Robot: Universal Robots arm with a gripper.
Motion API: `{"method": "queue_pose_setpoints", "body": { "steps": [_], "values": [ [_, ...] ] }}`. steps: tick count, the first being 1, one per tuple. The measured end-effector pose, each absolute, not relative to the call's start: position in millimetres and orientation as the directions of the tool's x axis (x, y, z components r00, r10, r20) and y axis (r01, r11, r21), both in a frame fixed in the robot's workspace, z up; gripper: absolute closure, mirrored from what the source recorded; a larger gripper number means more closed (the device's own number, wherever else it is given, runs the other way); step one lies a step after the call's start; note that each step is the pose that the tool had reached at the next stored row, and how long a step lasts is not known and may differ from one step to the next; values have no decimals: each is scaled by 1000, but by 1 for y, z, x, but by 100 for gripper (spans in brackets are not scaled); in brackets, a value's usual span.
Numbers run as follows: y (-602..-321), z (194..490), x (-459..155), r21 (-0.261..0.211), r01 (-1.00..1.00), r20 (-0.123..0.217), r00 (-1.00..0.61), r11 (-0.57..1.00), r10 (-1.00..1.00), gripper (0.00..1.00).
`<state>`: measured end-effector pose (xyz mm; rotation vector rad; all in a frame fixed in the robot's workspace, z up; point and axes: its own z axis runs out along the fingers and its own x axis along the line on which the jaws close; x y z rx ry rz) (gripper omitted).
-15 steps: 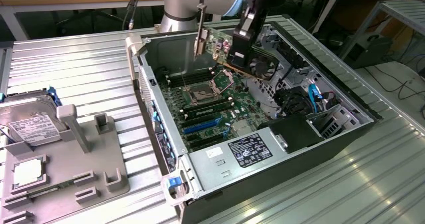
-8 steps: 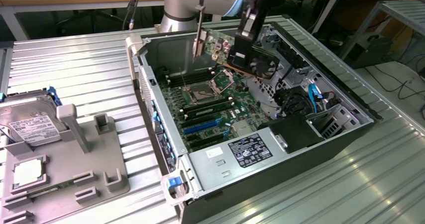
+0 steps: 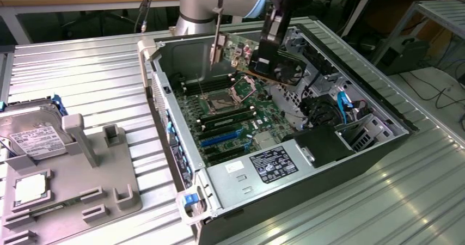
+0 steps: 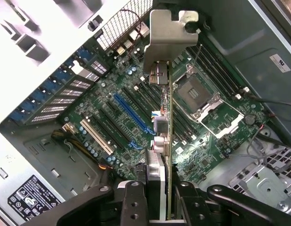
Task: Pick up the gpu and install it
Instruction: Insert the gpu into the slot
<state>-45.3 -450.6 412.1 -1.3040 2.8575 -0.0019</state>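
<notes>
One card, the gpu (image 4: 160, 155), is clamped between my fingers (image 4: 132, 200). The gripper (image 4: 160, 193) is closed on its near edge, one pad on each face. From my fingertips the card runs straight outward, seen edge-on, and its long axis ends at the silver bracket (image 4: 167, 42) at the far end. It hangs above the motherboard (image 4: 216, 141) inside the open case (image 3: 378, 141), and as far as I can tell it touches nothing there. The long blue slot (image 4: 131, 115) lies beyond my fingertips and off to one side of the card. I judge it to run at a slant to the card's length, not in line with it.
</notes>
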Motion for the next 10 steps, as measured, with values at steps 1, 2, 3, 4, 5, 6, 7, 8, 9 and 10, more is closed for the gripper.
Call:
{"method": "queue_pose_setpoints", "body": {
  "steps": [1,2,3,4,5,6,7,8,9,10],
  "values": [
    [-451,412,-45,-1,-759,0,-651,651,-759,72],
    [-451,412,-45,-1,-764,0,-645,645,-764,72],
    [-451,412,-45,-1,-768,0,-641,641,-768,72],
    [-451,412,-45,-1,-773,0,-635,635,-773,72],
    [-451,412,-45,-1,-776,0,-630,630,-776,72],
    [-451,412,-45,-1,-781,0,-625,625,-781,72],
    [-451,412,-45,-1,-784,0,-621,621,-784,72],
    [-451,412,-45,-1,-787,0,-616,616,-787,72],
    [-451,412,-45,-1,-791,0,-612,612,-791,72],
    [-451,412,-45,-1,-794,0,-608,608,-794,72]
  ]
}}
